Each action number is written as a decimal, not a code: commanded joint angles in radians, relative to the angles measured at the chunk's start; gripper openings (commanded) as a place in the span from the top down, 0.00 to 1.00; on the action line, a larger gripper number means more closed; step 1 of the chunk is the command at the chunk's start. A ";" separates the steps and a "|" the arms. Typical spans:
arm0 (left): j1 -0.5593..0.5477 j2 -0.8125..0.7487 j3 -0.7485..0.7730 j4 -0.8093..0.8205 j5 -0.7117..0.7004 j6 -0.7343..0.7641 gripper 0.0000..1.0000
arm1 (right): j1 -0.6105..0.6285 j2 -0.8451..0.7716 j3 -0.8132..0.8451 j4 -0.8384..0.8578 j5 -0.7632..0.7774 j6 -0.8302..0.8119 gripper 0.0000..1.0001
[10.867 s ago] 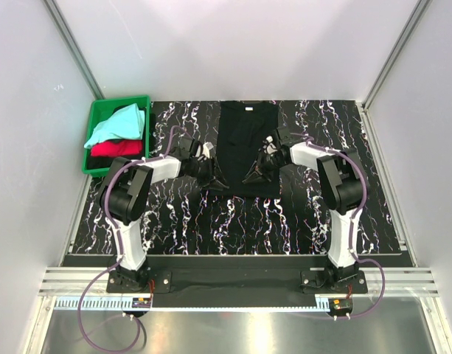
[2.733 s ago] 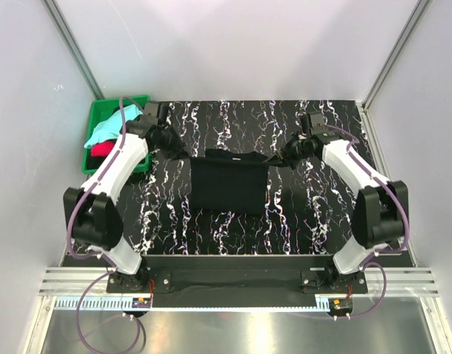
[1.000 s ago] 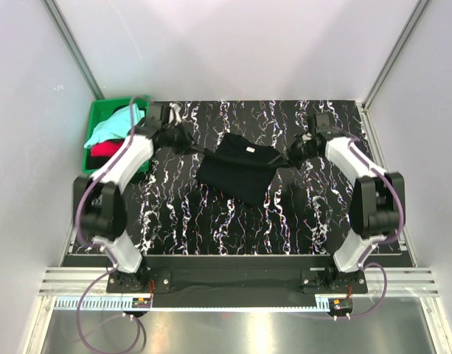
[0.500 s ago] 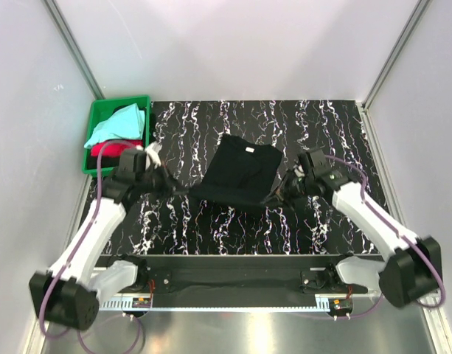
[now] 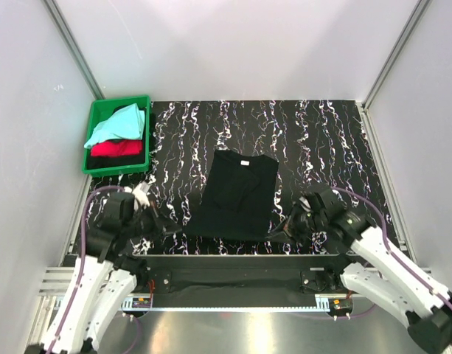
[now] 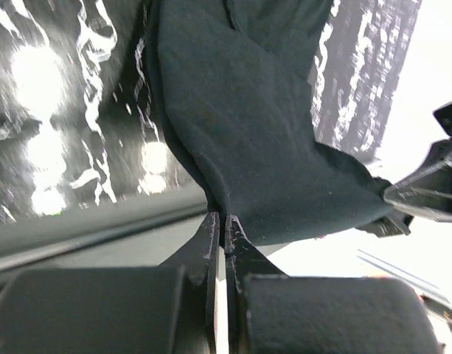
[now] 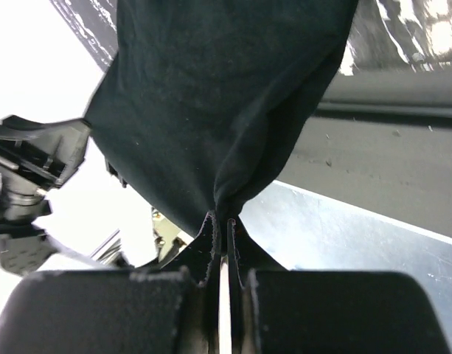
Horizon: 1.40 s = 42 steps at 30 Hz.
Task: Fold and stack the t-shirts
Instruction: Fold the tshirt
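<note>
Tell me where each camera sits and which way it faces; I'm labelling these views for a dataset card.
Top external: fixed above and behind the arms, looking down on the table; both arms show.
Left wrist: behind the left pincer, facing along it at the black t-shirt it is shut on.
Right wrist: behind the right pincer, likewise shut on that t-shirt.
Shared: all three show the t-shirt.

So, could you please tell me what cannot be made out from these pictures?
- Top external: what lies under the aqua t-shirt and red t-shirt in the green crate; they cover it.
- Left wrist: the far end of the black t-shirt, cut off by the top edge.
- Right wrist: most of the table beyond the right gripper; the hanging cloth blocks it.
</note>
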 commanded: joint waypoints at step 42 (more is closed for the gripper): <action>0.004 1.167 0.858 0.302 -0.015 0.107 1.00 | -0.565 0.880 0.587 -0.016 -0.227 -0.522 1.00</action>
